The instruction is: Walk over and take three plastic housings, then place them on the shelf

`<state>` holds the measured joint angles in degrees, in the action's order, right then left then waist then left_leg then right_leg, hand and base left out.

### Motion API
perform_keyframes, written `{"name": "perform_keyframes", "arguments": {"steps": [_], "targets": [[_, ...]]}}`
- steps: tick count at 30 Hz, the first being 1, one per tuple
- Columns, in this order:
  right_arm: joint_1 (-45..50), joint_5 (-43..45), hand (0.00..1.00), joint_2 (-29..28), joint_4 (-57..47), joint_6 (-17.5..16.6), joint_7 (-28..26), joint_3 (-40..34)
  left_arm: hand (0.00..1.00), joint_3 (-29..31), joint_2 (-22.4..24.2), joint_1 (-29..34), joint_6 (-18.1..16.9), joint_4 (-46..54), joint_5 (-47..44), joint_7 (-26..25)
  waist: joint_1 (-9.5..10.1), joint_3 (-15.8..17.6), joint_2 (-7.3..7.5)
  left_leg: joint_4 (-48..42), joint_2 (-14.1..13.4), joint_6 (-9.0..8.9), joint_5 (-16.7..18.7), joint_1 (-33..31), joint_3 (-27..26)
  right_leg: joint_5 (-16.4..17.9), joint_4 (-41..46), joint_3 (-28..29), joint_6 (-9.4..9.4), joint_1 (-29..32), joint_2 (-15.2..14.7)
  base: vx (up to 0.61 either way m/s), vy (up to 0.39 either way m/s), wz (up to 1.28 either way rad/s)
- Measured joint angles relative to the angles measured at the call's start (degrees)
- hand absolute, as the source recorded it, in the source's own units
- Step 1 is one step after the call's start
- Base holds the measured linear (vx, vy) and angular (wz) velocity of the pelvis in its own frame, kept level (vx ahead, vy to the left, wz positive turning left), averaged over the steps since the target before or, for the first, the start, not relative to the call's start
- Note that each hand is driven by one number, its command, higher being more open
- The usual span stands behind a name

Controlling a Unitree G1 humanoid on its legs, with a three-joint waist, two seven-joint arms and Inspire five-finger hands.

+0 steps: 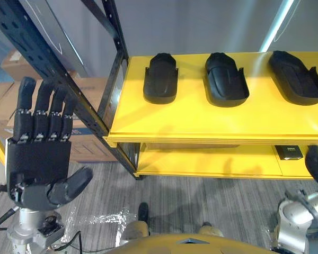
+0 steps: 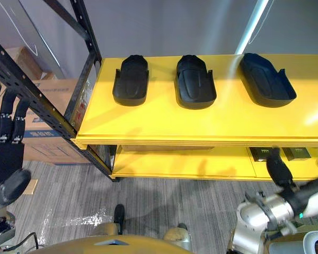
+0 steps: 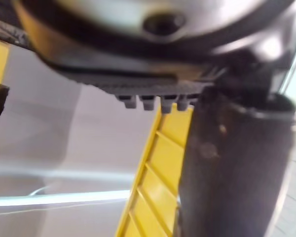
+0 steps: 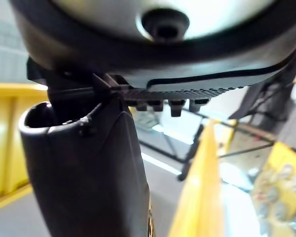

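All three black plastic housings (image 1: 226, 79) sit in a row on the yellow shelf (image 1: 201, 124), top deck. My left hand (image 1: 40, 159) is raised, fingers straight, empty. My right hand (image 2: 278, 168) is lower, fingers open.

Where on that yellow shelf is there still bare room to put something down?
The top shelf is bare along its front strip, ahead of the left housing, middle housing and right housing. The back row is spread out, with clear gaps between them. The lower shelf looks bare along its front, left of its small dark boxes.
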<state>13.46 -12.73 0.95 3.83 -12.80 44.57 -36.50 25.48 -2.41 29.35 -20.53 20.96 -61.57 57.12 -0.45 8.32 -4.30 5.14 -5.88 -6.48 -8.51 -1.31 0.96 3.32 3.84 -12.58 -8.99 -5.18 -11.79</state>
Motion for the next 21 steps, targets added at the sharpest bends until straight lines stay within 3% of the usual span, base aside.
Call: {"name": "perform_keyframes", "arguments": {"steps": [2, 6, 9, 11, 13, 16, 18, 20, 21], "targets": [[1.6, 2.1, 1.00, -1.5, 5.1, 1.7, 0.0, -1.3, 1.00, 1.6, 1.4, -0.2, 0.9, -8.2, -7.9, 3.8, -0.08, -1.0, -0.48, 0.0, -0.2, -0.25, 0.4, 0.4, -0.5, 0.1, 0.0, 0.4, 0.07, -0.1, 0.1, 0.00, -0.011, -0.13], [4.5, 6.6, 1.00, -4.3, 13.9, 4.4, -1.8, 0.0, 1.00, 4.0, 4.8, -0.4, 4.5, -22.9, -16.9, 3.8, 0.32, -1.4, -0.66, 0.0, -1.0, -0.33, 1.2, 1.3, -0.9, 0.3, 0.0, 0.2, 0.31, -1.0, 0.7, 0.00, -0.021, -0.04], [5.6, 10.9, 1.00, -4.5, 21.1, 6.0, -7.2, 2.0, 1.00, 4.8, 6.9, -0.6, 10.0, -35.4, -17.6, -2.5, 0.48, -2.0, 0.06, 0.0, -2.0, -0.32, 1.2, 1.7, -4.8, 0.3, -0.4, -0.7, 0.26, -1.9, 0.7, -0.02, -0.006, 0.10], [5.9, 13.0, 1.00, -4.6, 25.9, 6.1, -10.0, 4.1, 1.00, 4.8, 7.5, -1.6, 13.8, -44.1, -17.8, -5.3, 0.90, -2.4, 1.44, 0.0, -1.9, -0.23, 1.2, 2.1, -5.5, 0.9, -0.9, -1.6, 0.44, -2.5, 0.4, -0.02, -0.001, 0.20], [5.8, 14.1, 1.00, -4.6, 30.5, 6.3, -12.2, 5.7, 1.00, 4.8, 8.1, -2.3, 16.6, -49.8, -17.7, -10.2, 1.83, -2.8, 2.76, 0.0, -1.7, -0.15, 1.1, 2.5, -5.7, 1.1, -1.0, -1.6, 0.30, -3.0, 0.2, 0.00, 0.003, 0.03], [3.8, 18.6, 1.00, -4.7, 37.3, 6.4, -16.2, 7.0, 1.00, 5.0, 8.0, -2.7, 17.5, -56.1, -16.5, -23.8, 2.06, -2.8, 4.51, 0.0, -1.4, -0.15, 1.1, 2.9, -5.6, 1.8, -1.0, -1.6, 0.25, -3.8, -0.1, 0.03, 0.007, 0.07], [1.7, 21.5, 1.00, -4.8, 41.8, 7.0, -18.8, 6.8, 1.00, 6.1, 7.2, -4.6, 18.2, -60.6, -13.9, -36.6, 1.97, -2.7, 5.05, 0.0, -1.3, -0.16, 1.1, 2.9, -5.5, 2.1, -1.1, -1.6, 0.32, -3.8, -0.1, 0.04, -0.004, 0.03], [0.6, 23.2, 1.00, -4.8, 45.5, 7.2, -21.3, 6.5, 1.00, 7.0, 6.1, -6.6, 18.8, -64.5, -10.5, -45.3, 1.94, -2.5, 5.36, 0.0, -1.3, -0.21, 1.2, 2.9, -5.5, 2.1, -1.2, -1.5, 0.36, -3.9, -0.1, 0.04, -0.004, 0.02], [0.3, 24.0, 1.00, -4.8, 46.5, 7.6, -22.2, 6.4, 1.00, 7.4, 5.9, -7.1, 19.2, -65.5, -9.5, -47.2, 1.89, -2.4, 5.43, 0.0, -1.2, -0.26, 1.3, 3.0, -5.5, 2.2, -1.3, -1.5, 0.35, -4.0, -0.1, 0.00, 0.000, 0.00]]}}
